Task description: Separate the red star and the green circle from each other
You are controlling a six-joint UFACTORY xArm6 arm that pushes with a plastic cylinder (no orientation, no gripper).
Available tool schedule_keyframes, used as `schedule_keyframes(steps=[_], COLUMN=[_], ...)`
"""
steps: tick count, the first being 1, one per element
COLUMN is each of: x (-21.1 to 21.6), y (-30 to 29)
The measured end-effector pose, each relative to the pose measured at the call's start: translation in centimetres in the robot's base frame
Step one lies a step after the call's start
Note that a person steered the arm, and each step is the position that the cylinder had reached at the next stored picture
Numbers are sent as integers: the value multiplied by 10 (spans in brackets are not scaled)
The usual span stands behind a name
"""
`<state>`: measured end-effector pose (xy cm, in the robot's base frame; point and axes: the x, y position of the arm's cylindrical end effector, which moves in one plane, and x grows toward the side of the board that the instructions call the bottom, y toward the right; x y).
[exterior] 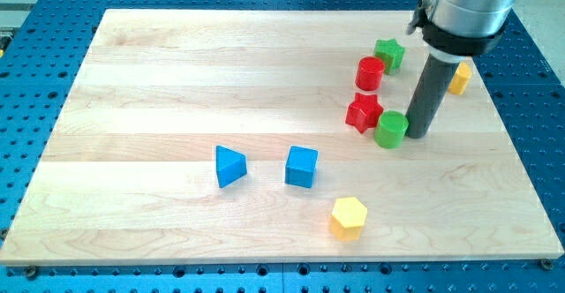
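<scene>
The red star [364,112] lies on the wooden board [177,81] at the view's right of centre. The green circle [390,129] sits just below and right of it, touching or almost touching it. My tip [417,135] is at the green circle's right side, touching or nearly touching it. The dark rod rises from there to the arm at the view's top right.
A red cylinder [369,72] and a green star [389,53] sit above the red star. A yellow block [459,78] shows partly behind the rod. A blue triangle [230,167], a blue cube [301,166] and a yellow hexagon [349,217] lie lower down.
</scene>
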<state>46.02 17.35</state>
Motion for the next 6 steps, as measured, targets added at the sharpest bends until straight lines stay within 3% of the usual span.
schedule_keyframes(steps=[1,2,3,6], x=[-37,-24,16,18], y=[-4,-44,-57,-19])
